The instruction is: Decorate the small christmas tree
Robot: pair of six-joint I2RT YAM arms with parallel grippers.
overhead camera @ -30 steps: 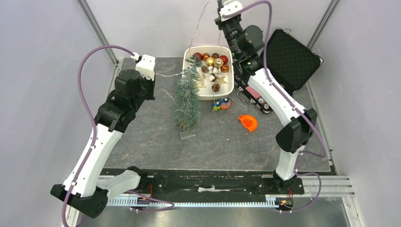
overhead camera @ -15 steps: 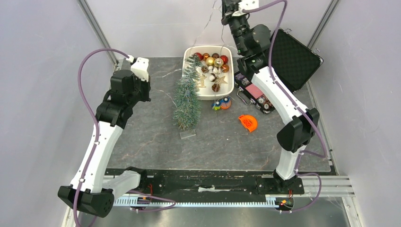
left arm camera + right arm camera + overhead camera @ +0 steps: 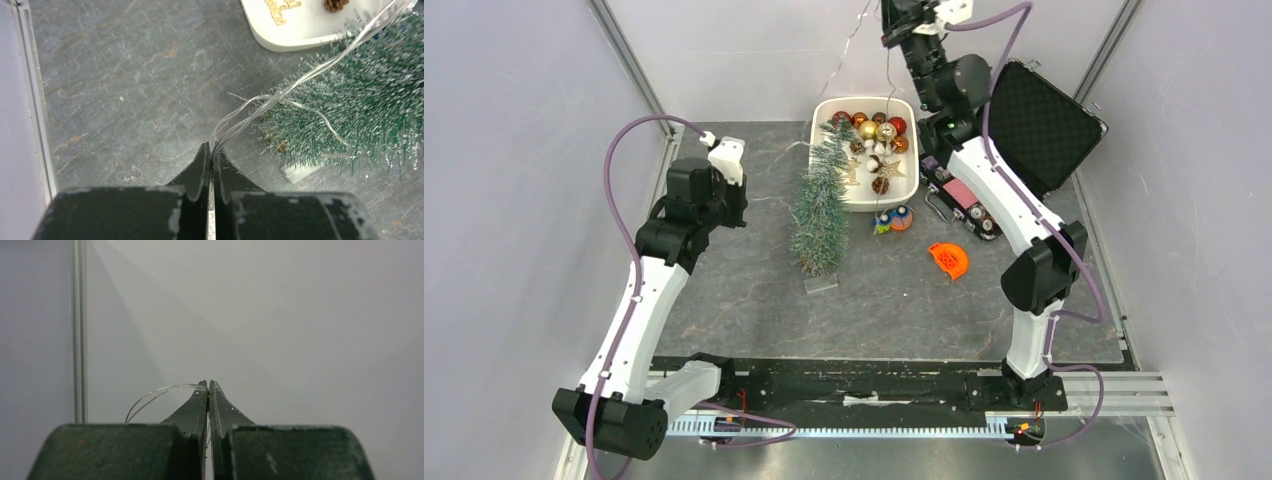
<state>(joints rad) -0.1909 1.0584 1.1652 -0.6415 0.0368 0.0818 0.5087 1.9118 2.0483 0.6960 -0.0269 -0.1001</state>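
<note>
The small christmas tree (image 3: 819, 205) stands on the grey table, leaning towards the white tray; it also fills the right of the left wrist view (image 3: 360, 110). A thin clear wire string (image 3: 280, 90) runs from my left gripper (image 3: 740, 188) across the tree. The left gripper (image 3: 211, 152) is shut on that wire, well above the table and left of the tree. My right gripper (image 3: 894, 20) is raised high above the tray, shut on the wire (image 3: 155, 395), which hangs down (image 3: 887, 100) towards the tray. In its wrist view the right gripper (image 3: 208, 385) faces a blank wall.
A white tray (image 3: 824, 110) of red, gold and brown baubles and stars sits behind the tree. An open black case (image 3: 1039, 125) lies at the back right. A small colourful item (image 3: 894, 218), an orange piece (image 3: 949, 260) and a dark pack (image 3: 964, 205) lie to the tree's right.
My right gripper has risen higher with the wire. My left gripper has moved lower and slightly nearer, still holding the wire. The tree has not moved.
</note>
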